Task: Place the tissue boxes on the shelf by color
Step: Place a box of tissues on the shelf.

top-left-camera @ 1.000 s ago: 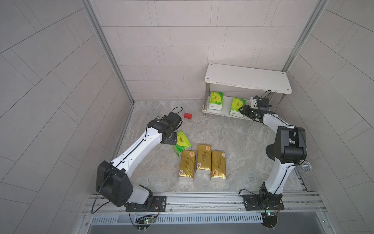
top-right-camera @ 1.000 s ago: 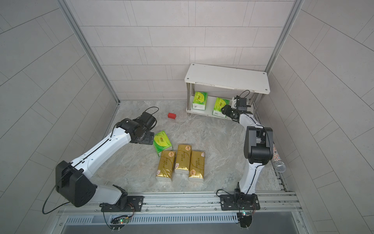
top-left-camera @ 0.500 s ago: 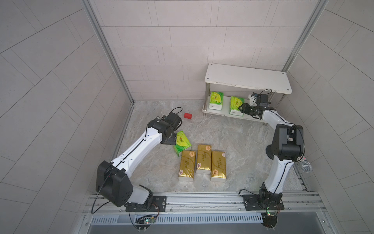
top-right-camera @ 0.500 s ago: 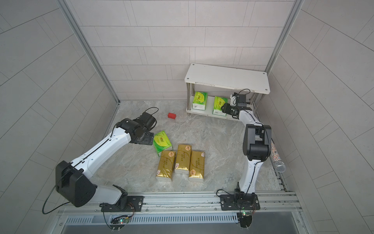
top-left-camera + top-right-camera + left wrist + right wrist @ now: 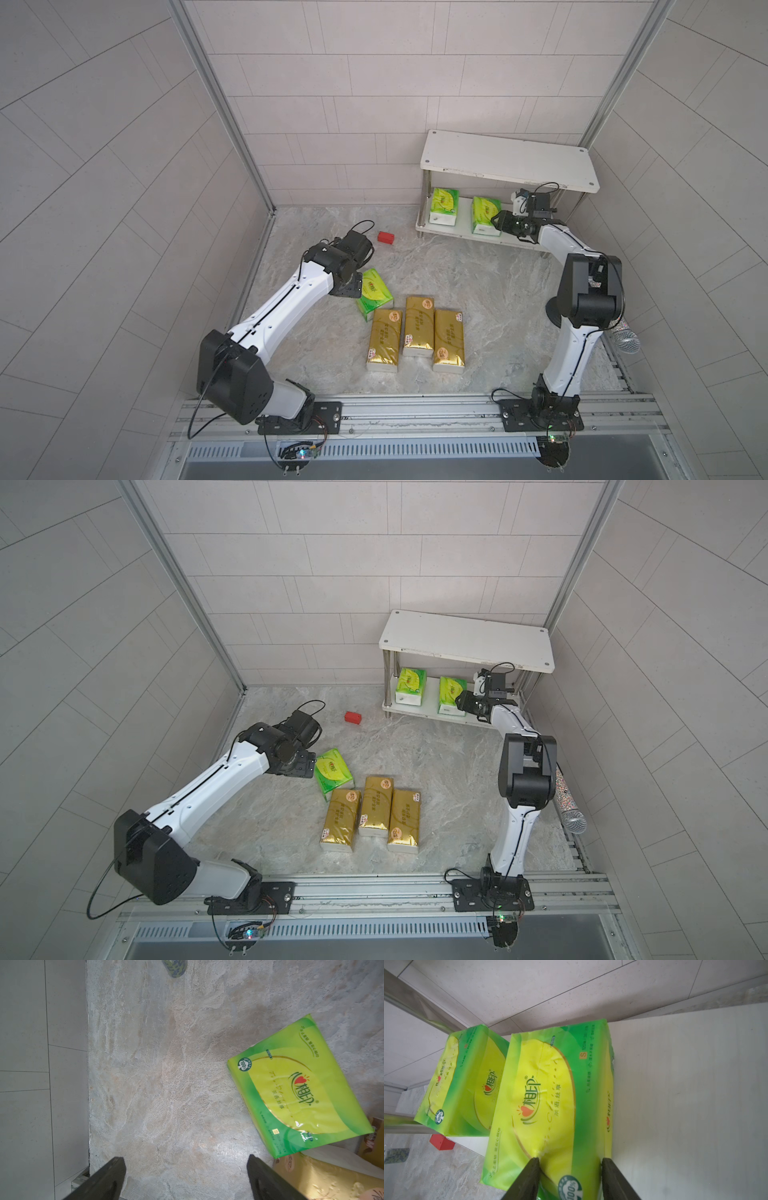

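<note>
Upper right in both top views, the right fingers [image 5: 530,1174] pinch a soft green-yellow tissue pack [image 5: 485,214] on the lower board of the white metal-posted shelf [image 5: 511,164]. Next, I reckon, they let go. The left fingers [image 5: 110,1176] hang spread beside the last loose green-yellow pack [image 5: 374,291], mid-frame.

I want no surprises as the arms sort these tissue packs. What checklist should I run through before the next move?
1. Second green pack resting on the shelf's lower board: ok.
2. Right hand clear of that pack: not ok, it pinches the near end.
3. Room on the lower board for another pack: ok.
4. Left hand open and empty: ok.
5. Third green pack centred under the left hand: not ok, it lies off to one side.
6. Gold packs shelved: not ok, all three lie on the floor.
</note>
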